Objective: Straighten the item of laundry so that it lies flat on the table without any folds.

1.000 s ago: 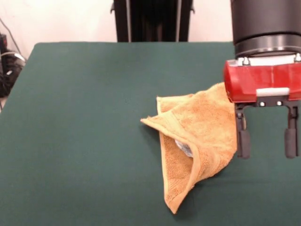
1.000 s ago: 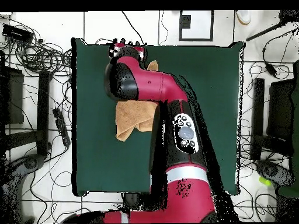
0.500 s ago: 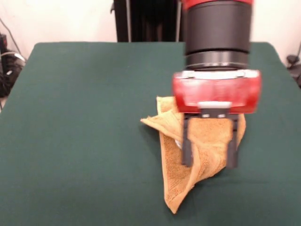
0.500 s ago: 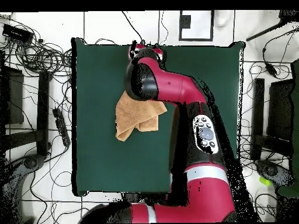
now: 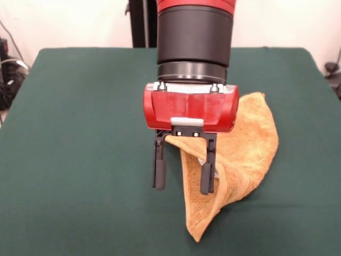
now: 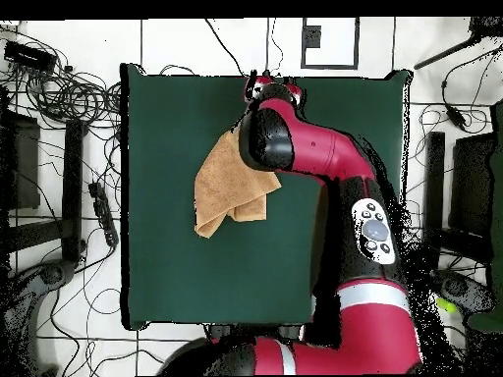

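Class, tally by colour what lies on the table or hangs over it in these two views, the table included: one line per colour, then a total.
Orange-yellow: 1, the folded terry-cloth towel
Dark green: 1, the felt-covered rectangular table
Red and black: 1, the robot arm's open gripper, one finger in front of the towel
Total: 3

Bare table (image 5: 80, 133) surrounds the folded towel (image 5: 245, 149); only the arm (image 6: 334, 162) overhangs it.
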Motion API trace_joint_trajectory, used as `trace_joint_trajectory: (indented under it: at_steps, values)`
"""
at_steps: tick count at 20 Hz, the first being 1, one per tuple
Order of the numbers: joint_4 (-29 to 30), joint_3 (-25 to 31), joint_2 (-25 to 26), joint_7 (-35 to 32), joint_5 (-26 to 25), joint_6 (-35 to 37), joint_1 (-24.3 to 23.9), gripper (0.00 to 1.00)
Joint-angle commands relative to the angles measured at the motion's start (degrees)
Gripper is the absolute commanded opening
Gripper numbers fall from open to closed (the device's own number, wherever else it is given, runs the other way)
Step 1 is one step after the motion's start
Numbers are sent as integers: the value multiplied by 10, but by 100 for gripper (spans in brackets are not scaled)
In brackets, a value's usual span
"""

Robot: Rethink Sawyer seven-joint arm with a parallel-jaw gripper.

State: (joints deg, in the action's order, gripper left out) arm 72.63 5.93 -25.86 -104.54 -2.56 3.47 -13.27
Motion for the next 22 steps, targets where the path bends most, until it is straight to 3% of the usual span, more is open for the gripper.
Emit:
trace_joint_trajectory:
  at_steps: [1,10,22]
  values:
    - [28,3,57,-100,15,-4,54,100]
    - [19,-33,62,-112,46,7,86,100]
    - [75,37,31,-74,-8,-18,22,100]
